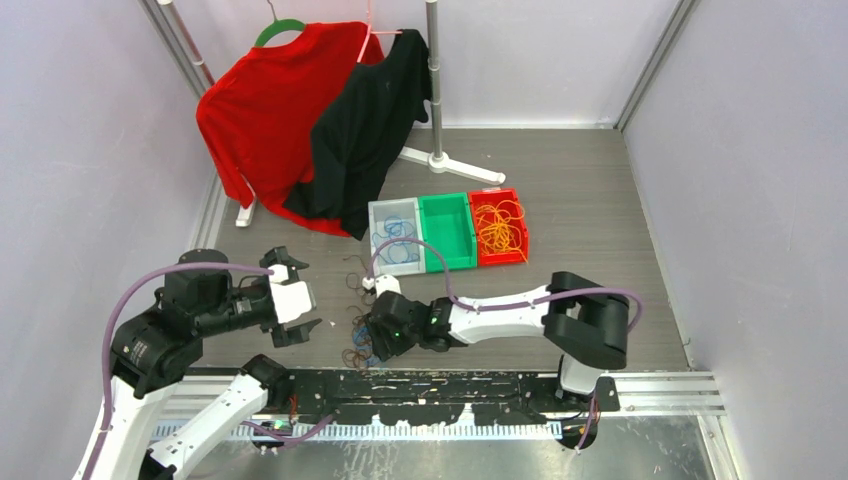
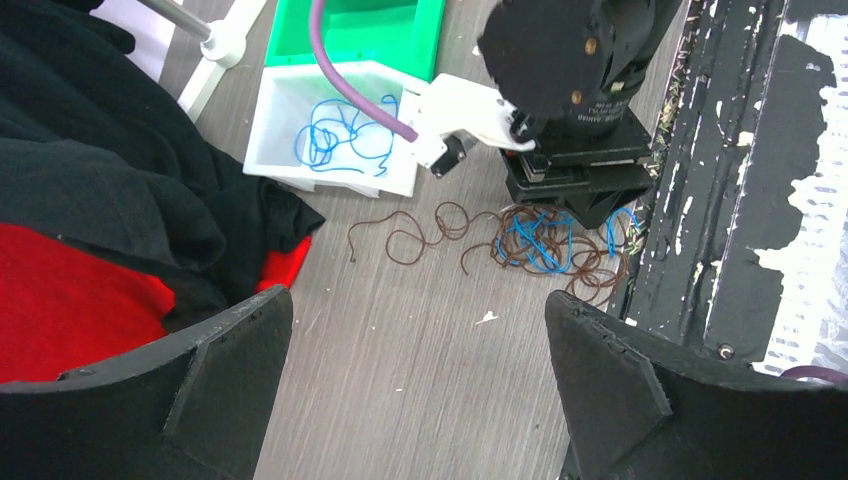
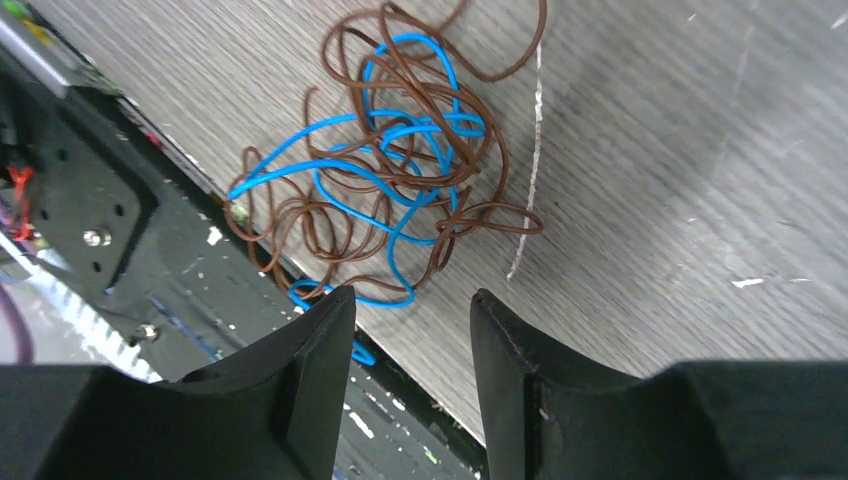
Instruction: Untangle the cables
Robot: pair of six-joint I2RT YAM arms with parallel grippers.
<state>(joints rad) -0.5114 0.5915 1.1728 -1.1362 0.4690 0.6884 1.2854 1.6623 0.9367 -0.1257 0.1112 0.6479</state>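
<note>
A tangle of brown and blue cables (image 3: 400,180) lies at the table's near edge (image 1: 358,348) (image 2: 545,240), one blue loop hanging over onto the black rail. My right gripper (image 3: 412,300) (image 1: 365,340) hovers just beside this tangle, jaws partly open with nothing between them. A few loose brown cables (image 2: 410,235) lie apart on the table behind the tangle. My left gripper (image 2: 420,310) (image 1: 308,296) stands wide open over bare table, left of the cables and holding nothing. More blue cables (image 2: 340,135) lie in the white bin (image 1: 378,215); orange cables (image 1: 498,228) fill the red bin.
A green bin (image 1: 447,232) stands between the white and red bins. A red shirt (image 1: 265,110) and a black shirt (image 1: 370,120) hang on a rack, reaching down to the table at the back left. The rack's white foot (image 1: 450,165) is behind the bins. A black rail (image 1: 440,385) runs along the near edge.
</note>
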